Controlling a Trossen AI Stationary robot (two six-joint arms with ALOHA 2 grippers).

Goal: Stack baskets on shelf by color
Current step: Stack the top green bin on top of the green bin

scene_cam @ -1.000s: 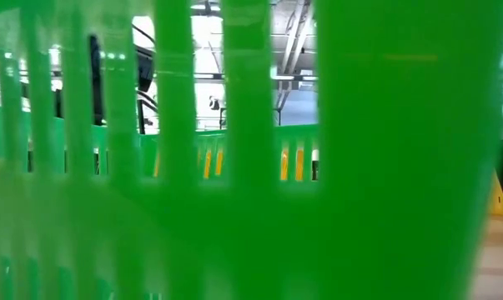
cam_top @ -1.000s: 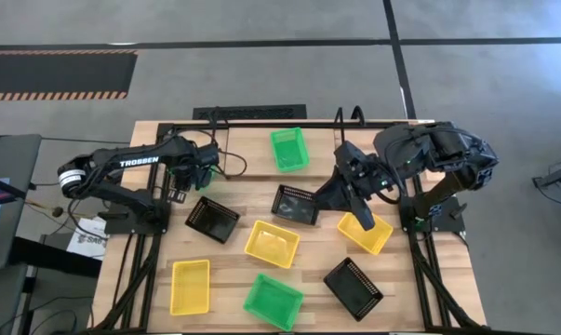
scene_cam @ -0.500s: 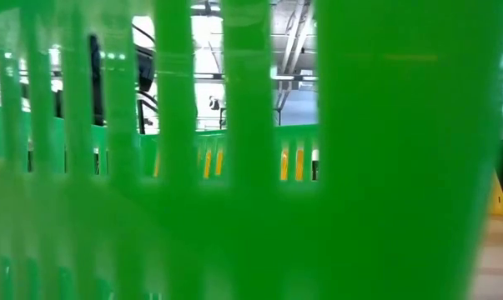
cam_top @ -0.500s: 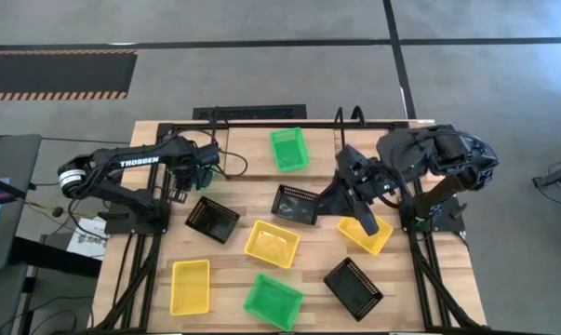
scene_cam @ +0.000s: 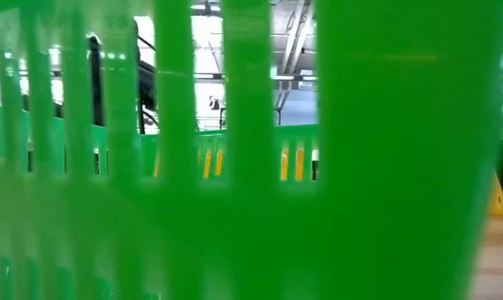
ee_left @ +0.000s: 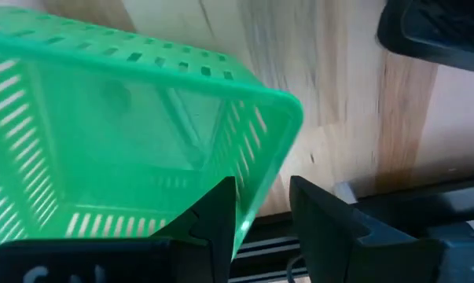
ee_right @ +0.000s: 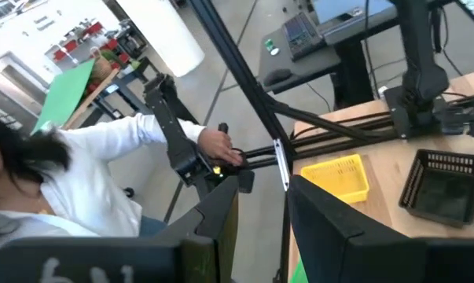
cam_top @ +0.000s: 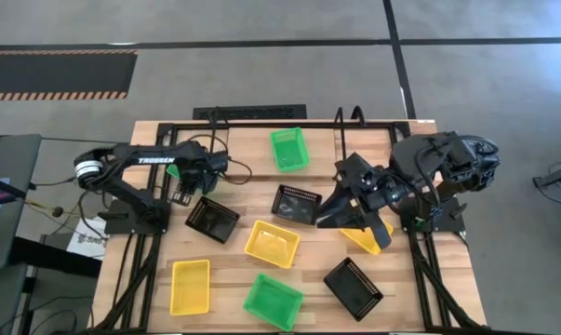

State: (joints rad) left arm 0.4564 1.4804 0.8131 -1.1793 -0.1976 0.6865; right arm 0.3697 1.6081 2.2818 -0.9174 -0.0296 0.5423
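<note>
Left gripper [ee_left: 260,192] near the table's [cam_top: 233,265] left side, fingers apart, close green basket [ee_left: 126,141] right ahead. Right gripper [ee_right: 260,196] over a yellow basket [cam_top: 375,238], fingers apart too. Shelved green basket [cam_top: 289,149] on the shelf [cam_top: 247,144]; others loose on the table.

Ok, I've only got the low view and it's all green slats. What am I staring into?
Observer: The near green basket. It sits at the table's front edge, right against your camera.
Operator: Anything on the shelf?
Observer: One other green basket sits on the shelf, alone.
Operator: And the right arm?
Observer: The right gripper hangs over the table between a black basket and a yellow basket, fingers apart, holding nothing.
</note>
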